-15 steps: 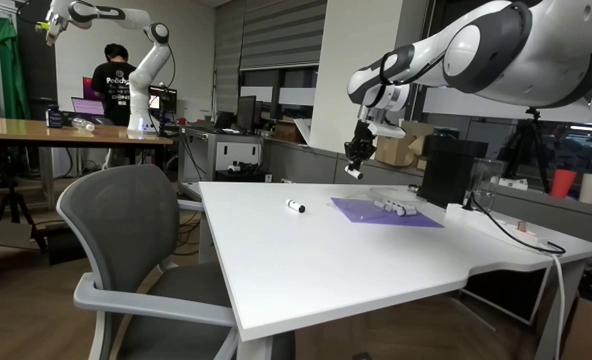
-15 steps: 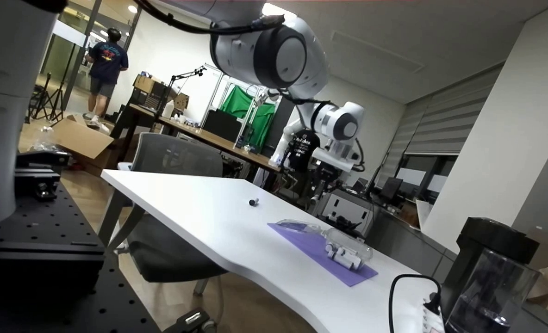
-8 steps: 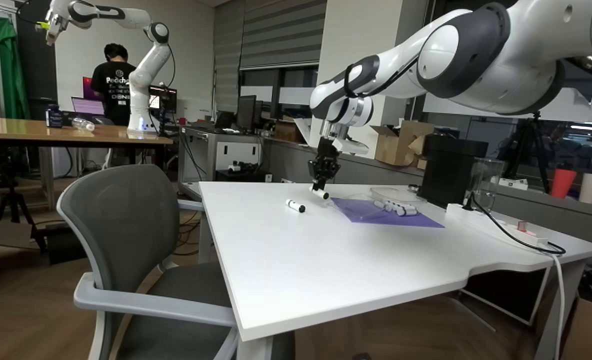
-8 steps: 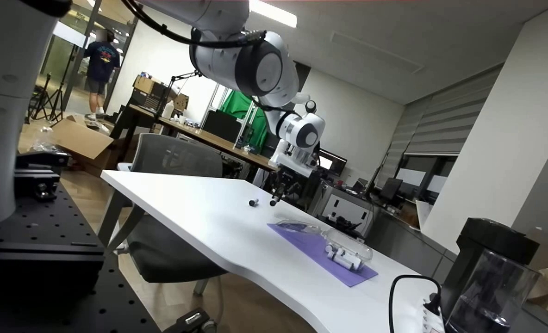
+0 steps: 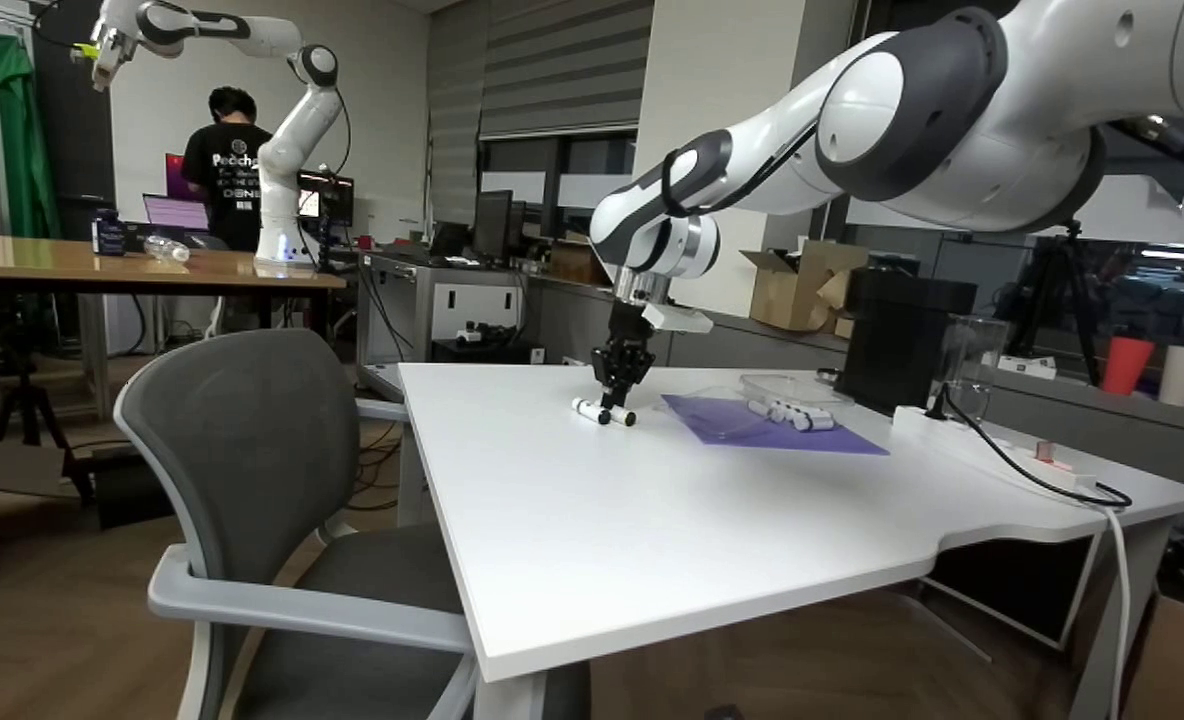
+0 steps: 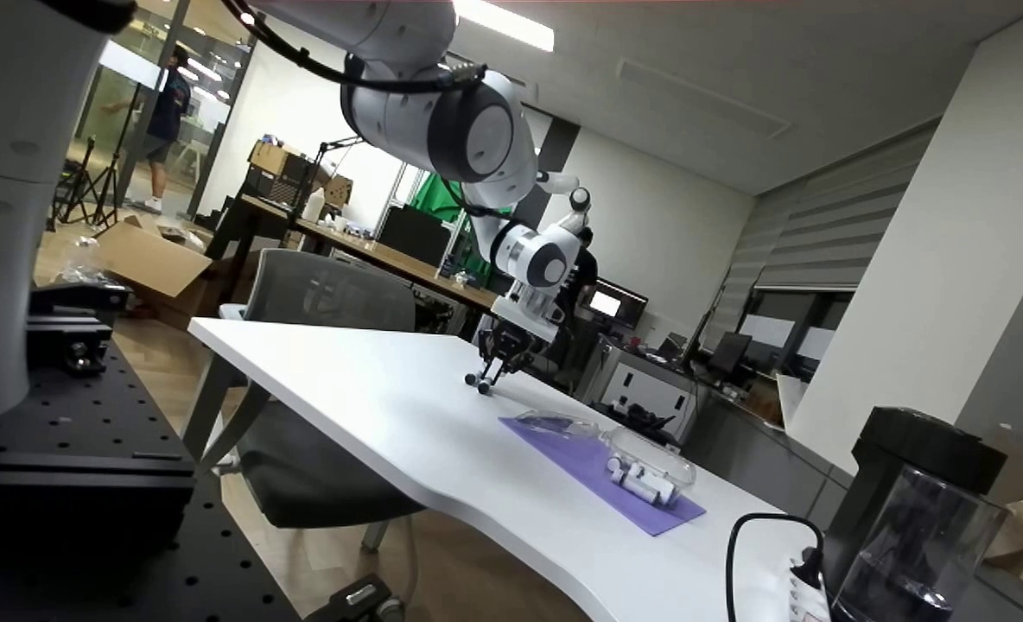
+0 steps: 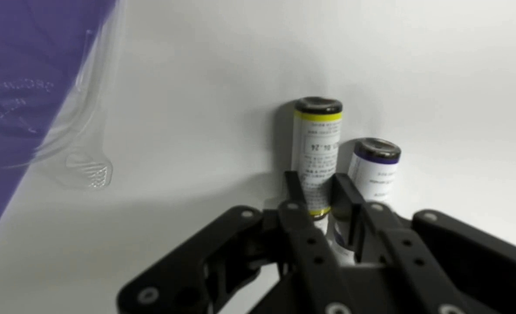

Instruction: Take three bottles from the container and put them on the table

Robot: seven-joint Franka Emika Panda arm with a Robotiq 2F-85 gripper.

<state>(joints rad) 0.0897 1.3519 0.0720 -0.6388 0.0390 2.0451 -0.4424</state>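
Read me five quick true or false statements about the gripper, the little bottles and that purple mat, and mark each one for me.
1. The gripper has a yellow-banded bottle between its jaws. True.
2. That yellow-banded bottle stands upright. False: it is on its side.
3. A second bottle lies close beside it on the white table. True.
4. Several more bottles are grouped over the purple mat. True.
5. The gripper is directly above the purple mat. False: it is beside it, over the white table.
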